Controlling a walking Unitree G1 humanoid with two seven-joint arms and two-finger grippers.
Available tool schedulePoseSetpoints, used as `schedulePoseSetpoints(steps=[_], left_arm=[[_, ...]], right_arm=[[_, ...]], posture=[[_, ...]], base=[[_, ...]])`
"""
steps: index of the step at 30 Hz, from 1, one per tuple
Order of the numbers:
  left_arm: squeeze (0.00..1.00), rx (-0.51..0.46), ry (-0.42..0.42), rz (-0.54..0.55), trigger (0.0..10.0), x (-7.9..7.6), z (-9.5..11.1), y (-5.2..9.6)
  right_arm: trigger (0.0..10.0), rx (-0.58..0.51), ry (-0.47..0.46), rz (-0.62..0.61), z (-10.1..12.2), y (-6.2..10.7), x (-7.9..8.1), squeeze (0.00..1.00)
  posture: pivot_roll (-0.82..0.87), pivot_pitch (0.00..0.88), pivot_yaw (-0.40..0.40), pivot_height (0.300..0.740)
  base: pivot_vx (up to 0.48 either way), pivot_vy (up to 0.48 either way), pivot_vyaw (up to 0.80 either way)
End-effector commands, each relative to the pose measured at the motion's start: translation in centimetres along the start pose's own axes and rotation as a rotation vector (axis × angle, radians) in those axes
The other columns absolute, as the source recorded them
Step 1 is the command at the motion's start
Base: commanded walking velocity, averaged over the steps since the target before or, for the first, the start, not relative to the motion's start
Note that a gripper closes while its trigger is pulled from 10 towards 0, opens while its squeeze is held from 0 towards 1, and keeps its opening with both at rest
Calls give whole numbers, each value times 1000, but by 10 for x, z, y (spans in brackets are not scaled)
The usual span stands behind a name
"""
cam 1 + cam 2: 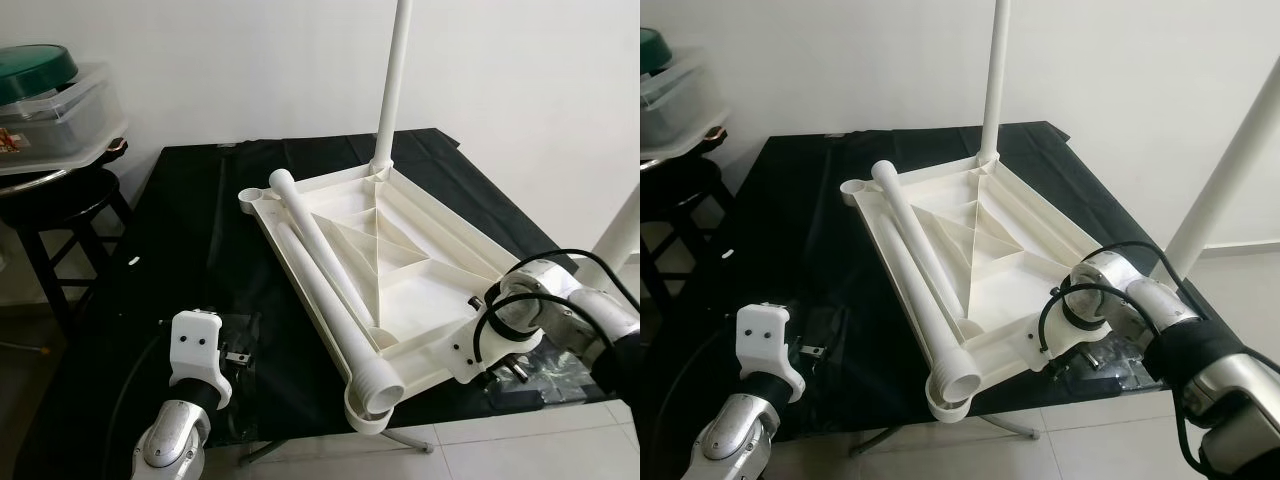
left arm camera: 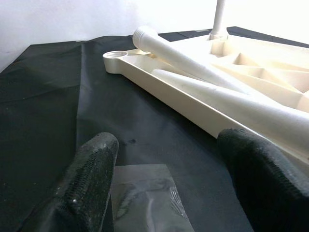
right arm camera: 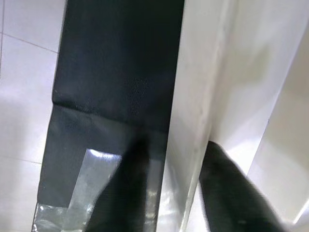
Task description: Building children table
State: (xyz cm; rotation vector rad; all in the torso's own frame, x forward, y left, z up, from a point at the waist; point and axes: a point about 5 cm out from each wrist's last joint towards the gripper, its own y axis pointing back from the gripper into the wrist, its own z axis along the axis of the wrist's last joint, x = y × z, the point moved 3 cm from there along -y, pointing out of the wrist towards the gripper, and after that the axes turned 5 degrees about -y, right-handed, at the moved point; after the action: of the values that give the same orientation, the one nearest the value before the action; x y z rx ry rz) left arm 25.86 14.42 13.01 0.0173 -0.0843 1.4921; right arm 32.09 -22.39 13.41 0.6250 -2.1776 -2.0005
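Right gripper (image 3: 169,193) straddling the rim of the upturned white plastic tabletop (image 1: 420,285), one black finger on each side of its wall.

Left gripper (image 2: 166,179) hovers wide open and empty over a clear plastic bag (image 2: 145,198) at lower left of the black-covered desk (image 1: 190,250). Two loose white plastic legs (image 1: 320,270) lie along the tabletop's left side; one leg (image 1: 392,80) stands upright in its far corner socket.

Loose legs (image 1: 325,280) block tray's left side (left cloth (image 1: 190,240) free).
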Motion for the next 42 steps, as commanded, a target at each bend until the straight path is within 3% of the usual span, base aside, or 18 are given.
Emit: schedulePoseSetpoints(steps=[1,5,7,8,12,13,15,19,23,26,27,28,29,30,35,36,37,42], left_arm=[[0,9,2,4,10000,1,-2,2],[0,7,4,5,10000,2,-1,2],[0,5,4,5,10000,2,-1,2],[0,4,5,6,10000,3,-1,1],[0,3,5,5,10000,3,0,1],[0,2,5,4,10000,4,0,1],[0,2,5,4,10000,4,0,1],[0,2,7,-3,10000,5,0,0],[0,2,12,-9,10000,6,0,-2],[0,-9,10,-20,10000,7,2,-5],[0,-15,10,-23,10000,8,3,-6],[0,-20,13,-28,10000,8,5,-7],[0,-24,15,-30,10000,9,6,-8],[0,-27,11,-28,10000,10,7,-9],[0,-31,11,-21,10000,12,8,-10],[0,-27,5,-9,10000,14,7,-10],[0,-23,3,-5,10000,15,7,-10],[0,-13,-6,16,10000,16,5,-10]], right_arm=[[10000,2,0,-13,0,2,-1,1000],[10000,-96,-51,-84,13,18,-9,1000],[10000,-216,-99,-107,26,31,-11,1000],[10000,-362,-137,-122,39,44,-11,1000],[10000,-532,-183,-160,53,63,-15,1000],[10000,-643,-220,-209,57,82,-18,1000],[10000,-643,-220,-209,57,82,-18,1000],[10000,-865,-292,-355,49,134,-18,1000],[10000,-938,-281,-349,58,141,-13,1000],[10000,-1152,-342,-449,85,143,-30,1000],[10000,-1219,-406,-516,90,143,-41,957],[10000,-1273,-525,-607,92,138,-58,431],[10000,-1302,-611,-661,93,134,-68,431],[10000,-1336,-705,-731,92,130,-77,0],[10000,-1399,-846,-801,90,126,-84,0],[10000,-1478,-992,-851,88,121,-83,0],[10000,-1518,-1021,-841,91,121,-80,0],[10000,-1567,-1023,-776,104,116,-68,0]], posture=[[-67,21,30,740],[-67,21,30,740],[-66,23,29,740],[-65,21,28,740],[-65,21,28,740],[-64,22,31,740],[-64,22,31,740],[-77,19,44,740],[-82,16,47,740],[-85,13,47,740],[-85,13,47,740],[-85,13,47,740],[-85,13,47,740],[-78,13,43,740],[-80,13,43,740],[-87,11,40,740],[-87,11,40,740],[-89,9,35,740]], base=[[0,0,0],[0,0,0],[0,0,0],[0,0,0],[0,0,0],[0,0,0],[0,0,0],[0,0,0],[0,0,0],[0,0,0],[0,0,0],[0,0,0],[0,0,0],[0,0,0],[0,0,0],[0,0,0],[0,0,0],[0,0,0]])
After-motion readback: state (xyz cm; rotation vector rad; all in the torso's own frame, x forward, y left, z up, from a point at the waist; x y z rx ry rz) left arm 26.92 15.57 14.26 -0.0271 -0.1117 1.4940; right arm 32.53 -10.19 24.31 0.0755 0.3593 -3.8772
